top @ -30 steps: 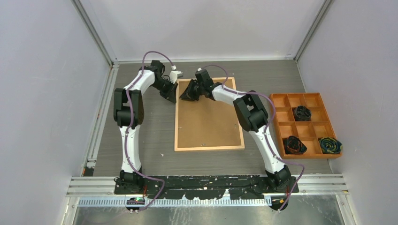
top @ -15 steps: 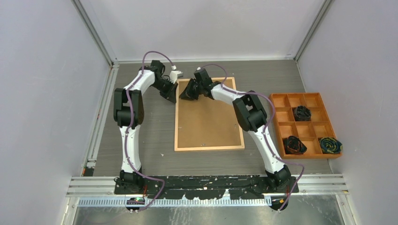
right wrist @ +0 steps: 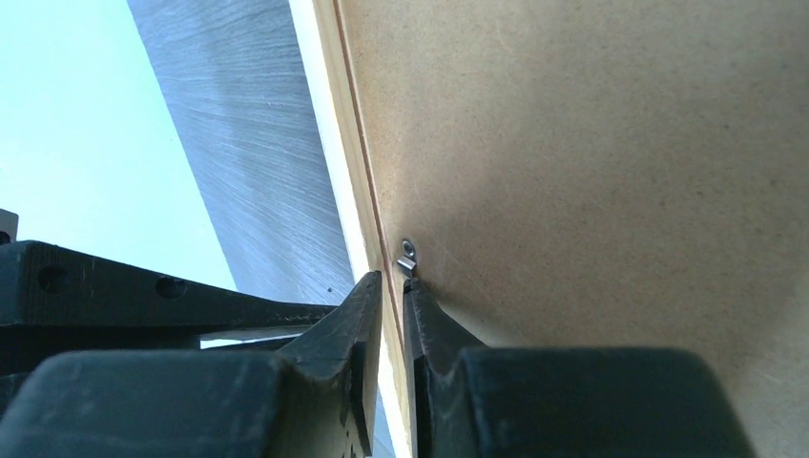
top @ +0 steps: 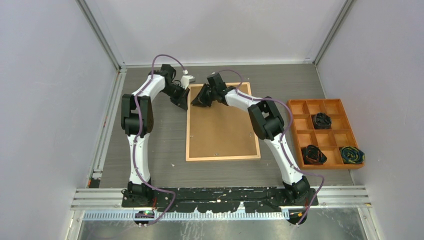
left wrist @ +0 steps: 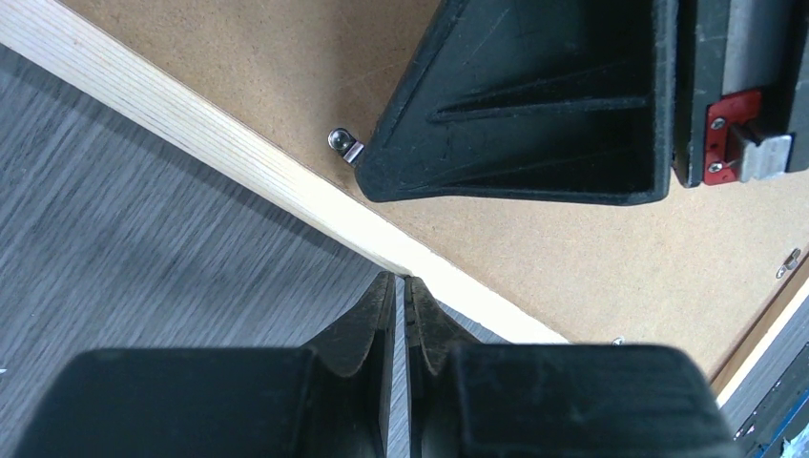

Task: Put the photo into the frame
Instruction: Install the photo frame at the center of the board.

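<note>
At table centre: the frame (top: 222, 158) lies face down on the table (top: 165, 135), its light-wood border around the photo (top: 222, 130). Only the photo's brown board back shows.
Left gripper (left wrist: 402, 281): jaws pressed together on nothing, tips at the outer edge of the frame's left border, near the far corner.
Right gripper (right wrist: 391, 281): tips at the inner edge of that same border, at the rim of the board. The jaws are narrow, with a thin slit between them; whether they pinch anything cannot be told.
Metal tab (right wrist: 407, 256): a small retaining clip on the board, just beside the right fingertips.
Orange tray (top: 315, 101): well apart at the right, with dark bundles in three compartments.
Step in hand (judged): the photo appears already seated in the frame, so the work is now on the fasteners at the far-left corner.
Next move (judged): a short, fine sideways push on the tab with the right tips, while the left tips steady the border so that the frame does not slide.
</note>
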